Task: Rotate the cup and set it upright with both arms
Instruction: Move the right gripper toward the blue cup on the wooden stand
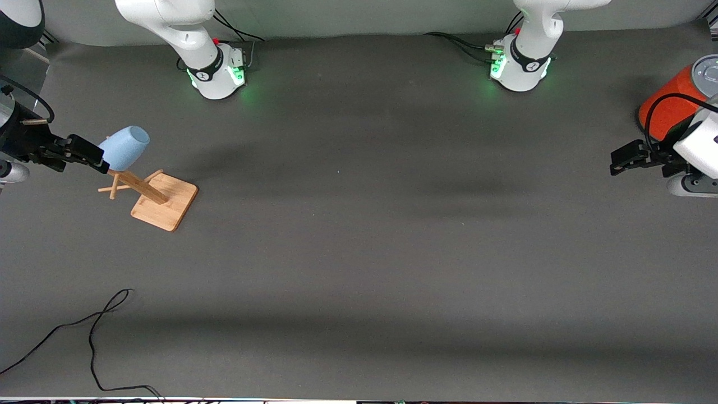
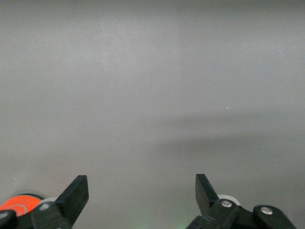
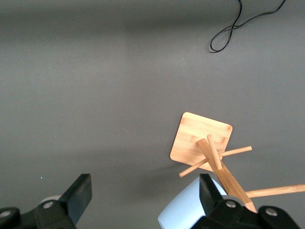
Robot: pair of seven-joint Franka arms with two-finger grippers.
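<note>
Nothing is done yet: the cup (image 1: 124, 147) hangs upside down on the wooden peg rack (image 1: 150, 194) at my right arm's end, my right gripper (image 1: 92, 156) wide open just beside it, my left gripper (image 1: 624, 159) open, empty, waiting

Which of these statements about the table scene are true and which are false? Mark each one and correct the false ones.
1. The cup hangs mouth-down on the peg rack. True.
2. The right gripper is shut on the cup. False: it is open, beside the cup.
3. The left gripper is open and holds nothing. True.
4. The orange-red can lies at the right arm's end of the table. False: it stands at the left arm's end.
</note>
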